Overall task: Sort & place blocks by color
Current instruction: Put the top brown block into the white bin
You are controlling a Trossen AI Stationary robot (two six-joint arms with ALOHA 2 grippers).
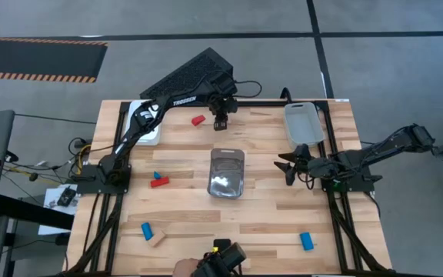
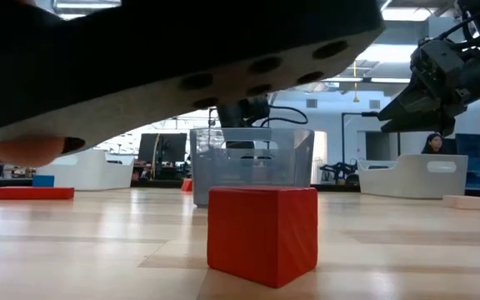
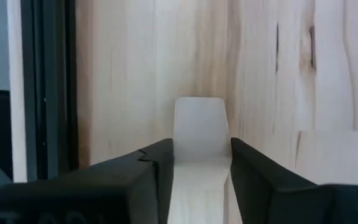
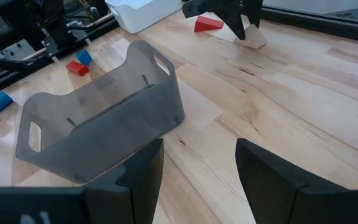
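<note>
Your left gripper point(image 3: 201, 171) sits at the far edge of the table, its two fingers straddling a plain light wood block point(image 3: 199, 134) and drawn in close to its sides; whether they are clamped on it yet you cannot tell. That block looks small, stiff and light, with smooth flat faces, so take it square across two opposite sides and squeeze gently, or it may slip or twist. Just beside it lies a red block point(image 1: 198, 120). Further out, the clear tray point(image 1: 226, 172) stands mid-table, the grey tray point(image 1: 304, 121) and white tray point(image 1: 151, 132) near the far corners. Your right gripper point(image 1: 289, 168) waits open beside the clear tray.
</note>
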